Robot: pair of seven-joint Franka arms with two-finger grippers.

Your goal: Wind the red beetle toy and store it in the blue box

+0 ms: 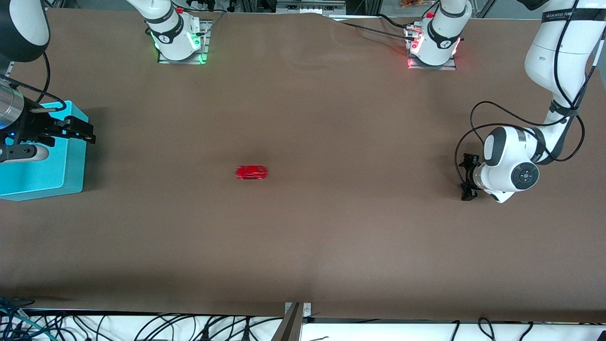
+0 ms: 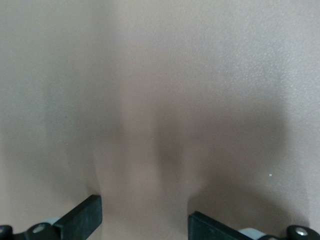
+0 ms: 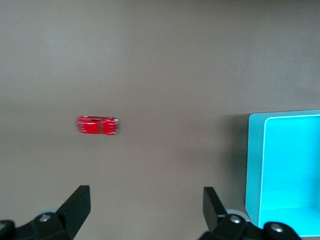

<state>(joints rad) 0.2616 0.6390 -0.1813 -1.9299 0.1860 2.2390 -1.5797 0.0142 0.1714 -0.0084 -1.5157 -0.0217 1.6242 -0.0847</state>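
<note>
From the front view, the tiny glossy red beetle toy car (image 1: 252,172) sits alone on the brown bench (image 1: 303,237), about mid-bench, with nothing of mine touching it. The turquoise-blue open-top rectangular box (image 1: 52,170) stands at my right arm's end of the bench, at roughly nine o'clock from the car and well apart from it. My right gripper (image 1: 71,130) hangs over bare bench beside that box with its fingers spread and empty. My left gripper (image 1: 468,177) is low over bare bench at my left arm's end, at about three o'clock from the car, fingers released. In my left wrist view, my two dark fingers (image 2: 80,220) stand apart with only bench between them. In my right wrist view, my fingers (image 3: 77,202) are spread wide and hold nothing; the red car (image 3: 98,125) lies on the bench ahead of them, and the box's rim (image 3: 256,165) shows just beside one finger.
</note>
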